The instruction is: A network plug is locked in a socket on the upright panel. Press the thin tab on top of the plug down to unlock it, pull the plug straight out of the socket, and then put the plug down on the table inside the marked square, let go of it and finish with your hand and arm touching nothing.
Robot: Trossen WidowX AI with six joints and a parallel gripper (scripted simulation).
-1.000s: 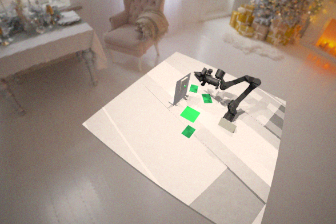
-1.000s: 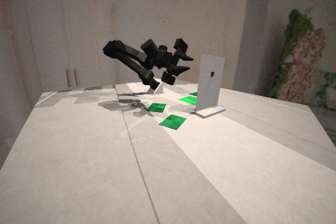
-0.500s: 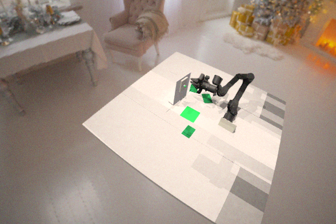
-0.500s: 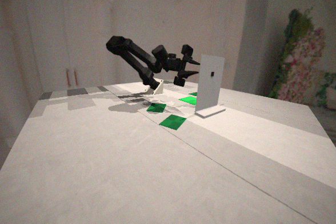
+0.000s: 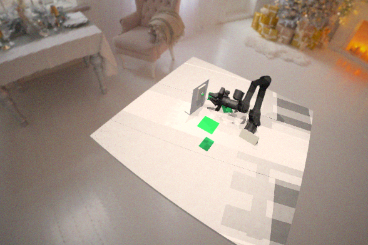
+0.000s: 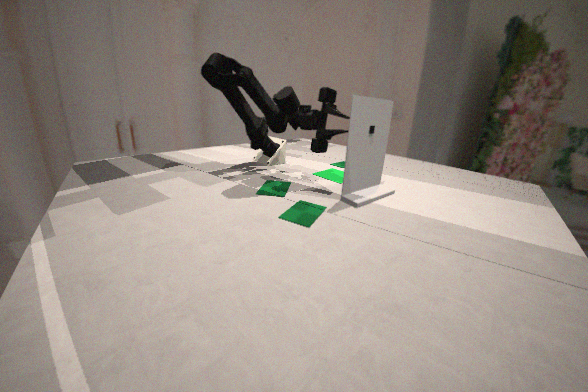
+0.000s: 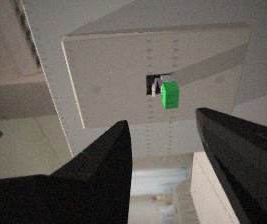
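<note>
Plug (image 7: 170, 95) in panel (image 7: 110, 75), table (image 5: 175, 169)

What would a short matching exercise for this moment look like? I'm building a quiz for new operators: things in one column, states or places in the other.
Things:
1. plug
2. tool
3. panel
4. green squares

States or places:
A. flat on the table
B. standing upright on its base
C. seated in the socket
D. partly open, holding nothing, short of the panel

Pairs: 1-C, 2-D, 3-B, 4-A
</note>
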